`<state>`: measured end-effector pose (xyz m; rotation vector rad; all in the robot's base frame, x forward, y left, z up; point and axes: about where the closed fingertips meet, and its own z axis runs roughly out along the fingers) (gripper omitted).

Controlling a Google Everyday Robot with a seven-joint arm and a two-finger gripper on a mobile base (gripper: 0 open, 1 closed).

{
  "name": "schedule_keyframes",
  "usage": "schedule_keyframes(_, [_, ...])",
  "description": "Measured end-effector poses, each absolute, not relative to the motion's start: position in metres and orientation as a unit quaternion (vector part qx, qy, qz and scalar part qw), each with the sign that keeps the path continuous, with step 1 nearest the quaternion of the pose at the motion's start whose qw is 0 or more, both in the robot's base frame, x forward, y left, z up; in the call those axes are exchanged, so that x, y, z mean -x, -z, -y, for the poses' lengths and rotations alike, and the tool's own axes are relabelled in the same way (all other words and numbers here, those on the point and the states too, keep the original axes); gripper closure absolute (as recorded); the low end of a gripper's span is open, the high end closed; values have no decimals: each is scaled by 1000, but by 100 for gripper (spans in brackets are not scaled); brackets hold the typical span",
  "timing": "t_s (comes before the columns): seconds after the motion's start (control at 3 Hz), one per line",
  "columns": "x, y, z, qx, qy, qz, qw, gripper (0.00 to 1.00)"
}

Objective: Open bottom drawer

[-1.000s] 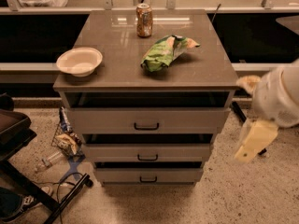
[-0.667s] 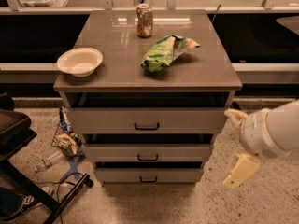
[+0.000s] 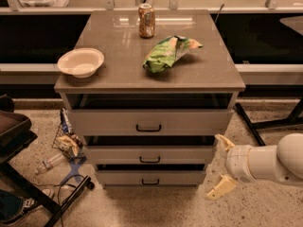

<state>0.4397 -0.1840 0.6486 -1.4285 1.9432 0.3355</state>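
The cabinet has three grey-beige drawers. The bottom drawer [image 3: 150,177] is the lowest and shortest front, with a small dark bar handle [image 3: 150,181]; its front stands slightly forward like the two above it. My gripper [image 3: 221,164] is at the lower right, on a white arm [image 3: 265,162], just right of the cabinet's lower corner at the height of the middle and bottom drawers. Its two cream fingers [image 3: 220,187] are spread apart and hold nothing. It is apart from the handle.
On the cabinet top [image 3: 118,70] sit a white bowl [image 3: 81,62], a soda can [image 3: 146,20] and a green chip bag [image 3: 168,52]. Litter and a bottle [image 3: 64,143] lie on the floor at left, by a dark chair base [image 3: 28,193]. Table legs [image 3: 265,124] stand right.
The arm has come down and moved left, from beside the top drawer to low beside the cabinet's bottom right corner. The drawers have not moved.
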Motion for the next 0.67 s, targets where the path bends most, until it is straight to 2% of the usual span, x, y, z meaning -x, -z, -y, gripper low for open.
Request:
schedule_keyframes(0.33, [-440,-649,184,550,-129,-749,346,0])
schedule_keyframes(0.67, [-446,-599,172,544,-156,-755,331,0])
